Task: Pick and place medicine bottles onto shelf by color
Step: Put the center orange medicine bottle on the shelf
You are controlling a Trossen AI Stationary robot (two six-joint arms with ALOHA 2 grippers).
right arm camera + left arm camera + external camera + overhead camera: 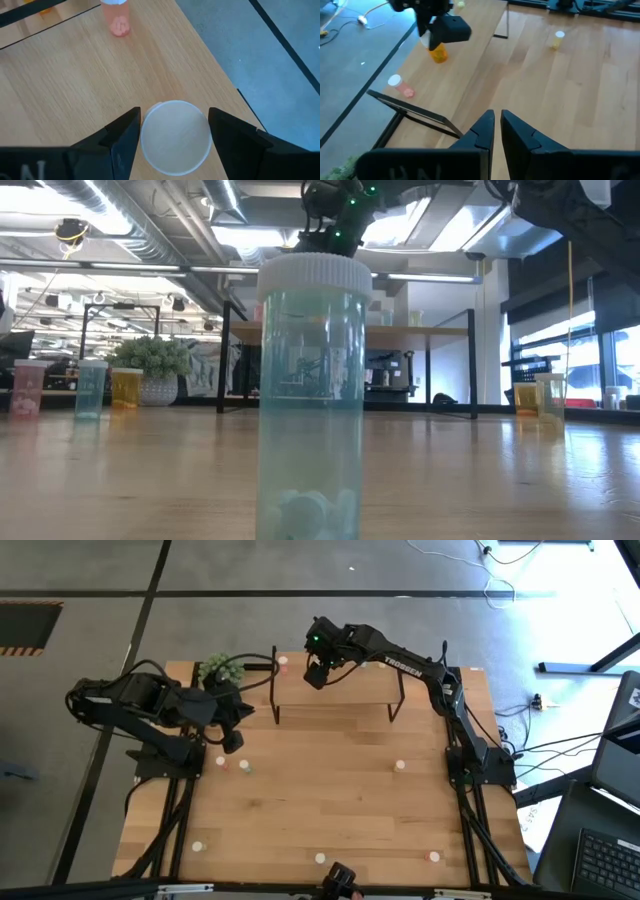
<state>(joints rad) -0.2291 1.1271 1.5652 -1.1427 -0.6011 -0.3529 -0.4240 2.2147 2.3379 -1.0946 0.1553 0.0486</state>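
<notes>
The shelf (335, 690) stands at the table's far edge. My right gripper (318, 675) hovers over the shelf's left part, shut on an orange medicine bottle (438, 52) with a white cap (175, 136). A pink bottle (118, 22) stands on its base at the shelf's far left corner (283, 662). My left gripper (236, 740) waits shut near the table's left side, by the plant, holding nothing. Other bottles stand scattered on the table, such as those near the left arm (221, 762) and toward the right (400, 766). My right gripper pinches the orange bottle at its white cap (150, 116), one finger on each side of it. The fingers come from above, slanting down. The bottle stays upright below the fingers (445, 31); whether its base rests on the shelf, I cannot tell.
A potted plant (222, 668) stands left of the shelf. Three more bottles stand along the table's near edge (198, 846) (320, 858) (434, 857); one blue-green bottle (313, 395) fills the low view. The shelf's black legs (275, 705) stand at each end.
</notes>
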